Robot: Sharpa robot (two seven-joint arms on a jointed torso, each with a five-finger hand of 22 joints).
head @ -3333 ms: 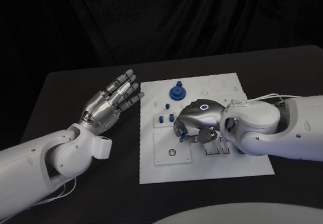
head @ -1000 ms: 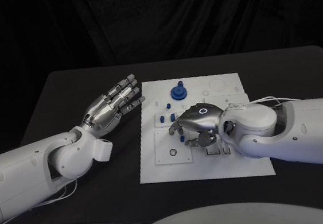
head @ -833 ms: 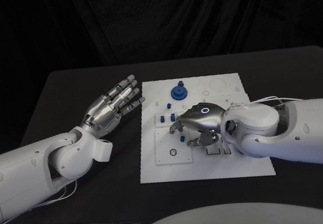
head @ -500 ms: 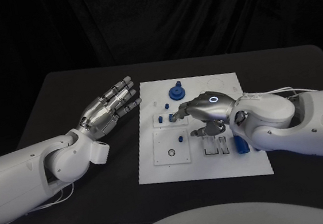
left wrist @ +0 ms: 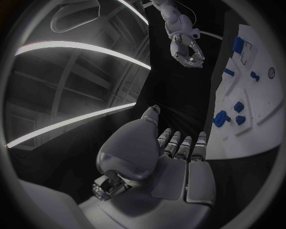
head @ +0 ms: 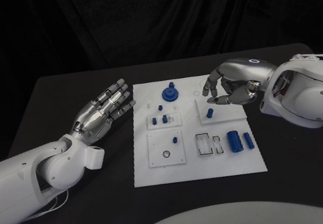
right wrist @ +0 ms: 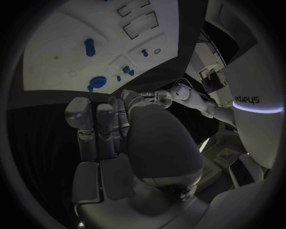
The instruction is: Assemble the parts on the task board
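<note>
Between placements: right silver hand (head: 233,85) hovering over the white rectangular task board (head: 200,164), fingers curled, gripping nothing visible.
Left silver hand (head: 101,110) idling off the board over the black tabletop (head: 58,94), fingers spread, empty. Counting about eight small blue plastic parts; small peg (head: 210,113) sitting just below the right fingers. Next probably calling for picking a loose part.

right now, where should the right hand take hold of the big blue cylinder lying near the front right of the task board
Probably across the middle of the blue cylinder, coming from above. It lies flat on the task board with its long axis running front to back, so its rounded sides are exposed. The fingers would have to fit between it and the smaller blue bar alongside.
</note>
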